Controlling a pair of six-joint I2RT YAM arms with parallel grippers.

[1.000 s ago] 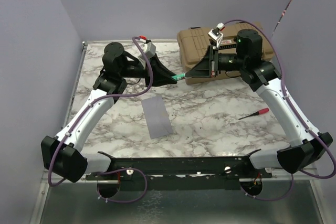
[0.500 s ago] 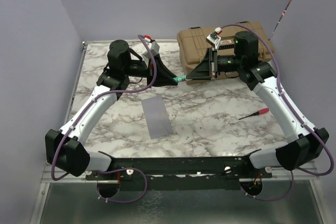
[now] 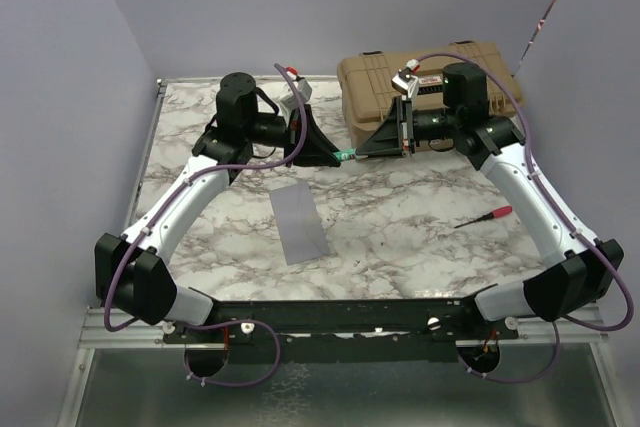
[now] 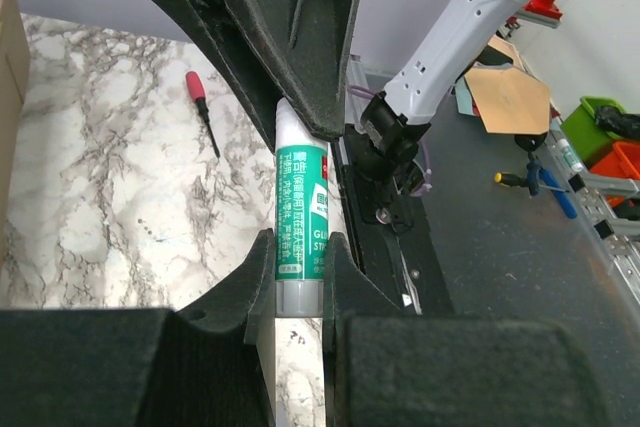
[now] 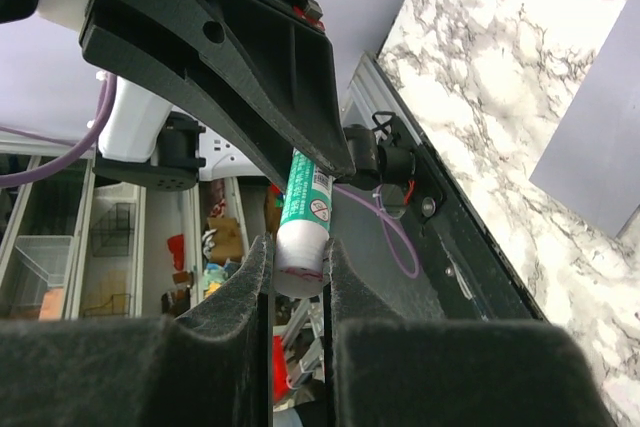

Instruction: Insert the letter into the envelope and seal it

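A green glue stick (image 3: pixel 343 154) hangs in the air between my two grippers, above the back middle of the table. My left gripper (image 3: pixel 333 156) is shut on its grey base end (image 4: pixel 298 292). My right gripper (image 3: pixel 354 152) is shut on its white cap end (image 5: pixel 300 247). In the left wrist view the stick (image 4: pixel 302 197) runs from my left gripper (image 4: pixel 297 247) up into the right one. The blue-grey envelope (image 3: pixel 298 223) lies flat on the table in front of the grippers, and also shows in the right wrist view (image 5: pixel 590 152). No tan letter shows on the table.
A tan toolbox (image 3: pixel 430 87) stands at the back right, close behind the right arm. A red-handled screwdriver (image 3: pixel 485 216) lies on the marble at the right, also in the left wrist view (image 4: pixel 200 97). Grey walls close in the left and back.
The left arm's upper joints have swung back and to the right. The right arm has shifted slightly. The glue stick has stayed nearly in place between both shut grippers.
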